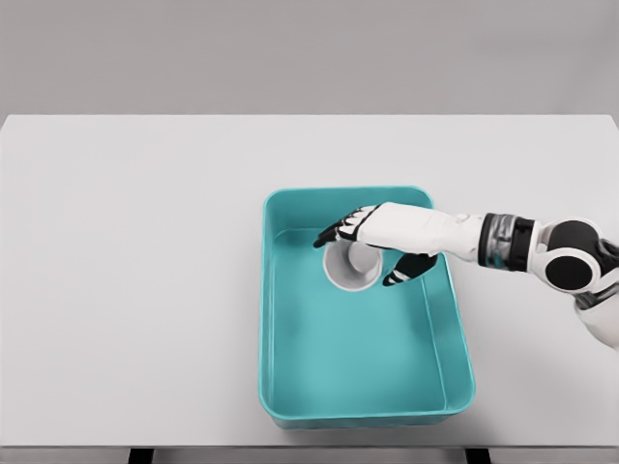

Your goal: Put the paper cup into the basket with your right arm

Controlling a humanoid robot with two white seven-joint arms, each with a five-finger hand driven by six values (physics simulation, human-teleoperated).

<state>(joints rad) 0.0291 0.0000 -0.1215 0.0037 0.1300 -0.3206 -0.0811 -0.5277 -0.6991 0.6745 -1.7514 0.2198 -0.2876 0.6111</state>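
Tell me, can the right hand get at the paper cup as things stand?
Apparently yes: the right hand is already around the paper cup, over the teal basket, fingers on its far side, thumb on the near side. Nothing stands between them.

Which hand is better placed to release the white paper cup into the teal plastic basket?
The right hand: it already holds the white paper cup over the inside of the teal plastic basket. The left arm is not visible.

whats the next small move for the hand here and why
Probably open the fingers and let go. The right hand holds the paper cup inside the rim of the teal basket, over its floor, so releasing should finish the job. How high the cup sits can't be told.
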